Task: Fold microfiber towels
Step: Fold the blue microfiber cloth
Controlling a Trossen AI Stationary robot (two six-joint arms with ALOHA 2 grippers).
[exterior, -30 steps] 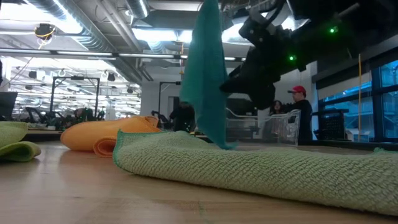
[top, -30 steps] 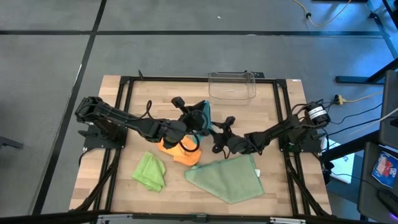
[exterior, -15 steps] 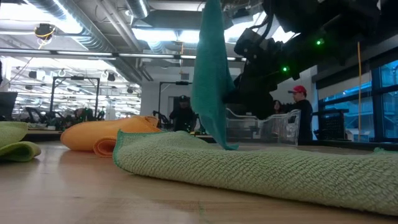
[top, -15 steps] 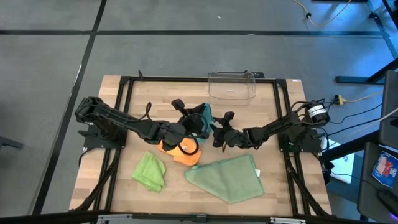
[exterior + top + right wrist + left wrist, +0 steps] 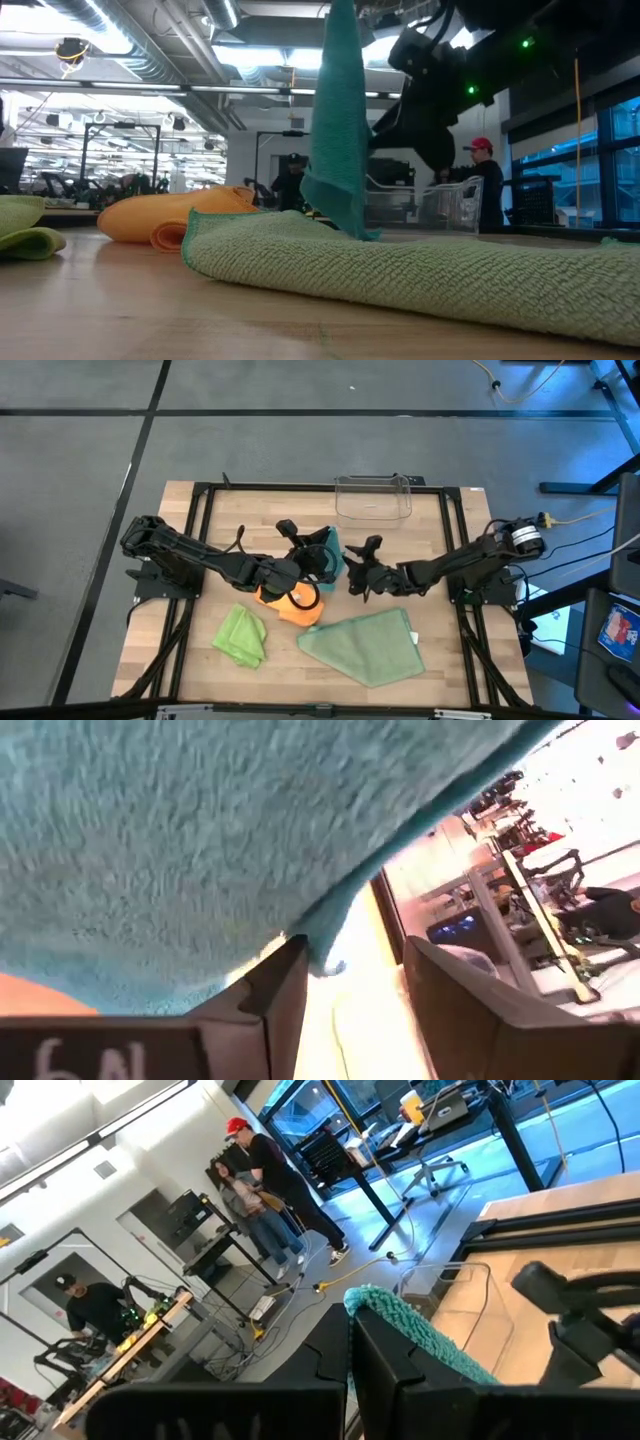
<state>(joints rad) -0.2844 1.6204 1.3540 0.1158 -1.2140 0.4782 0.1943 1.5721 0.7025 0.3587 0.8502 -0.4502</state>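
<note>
**Teal towel held up by my left gripper, right gripper at its edge**

From above, I had the left gripper [image 5: 318,559] near the table's middle, clamped on the teal towel [image 5: 330,546], which hung to the right of the orange towel [image 5: 287,603]. My right gripper [image 5: 362,565] sat just beside the teal cloth. The lime green towel [image 5: 242,635] lay crumpled toward the front left, and the sage green towel [image 5: 365,645] lay spread at the front right. The clear bin [image 5: 373,498] stood at the far edge.

At table height, the teal towel [image 5: 338,120] dangled straight down, its lower corner reaching the sage green towel [image 5: 400,272]. The orange towel [image 5: 170,221] lay behind on the left.

My left wrist camera showed the fingers [image 5: 395,1375] pinched together on a teal corner [image 5: 405,1324].

My right wrist camera showed the fingers [image 5: 283,995] parted, a teal towel [image 5: 200,830] edge dipping between them, not gripped
</note>
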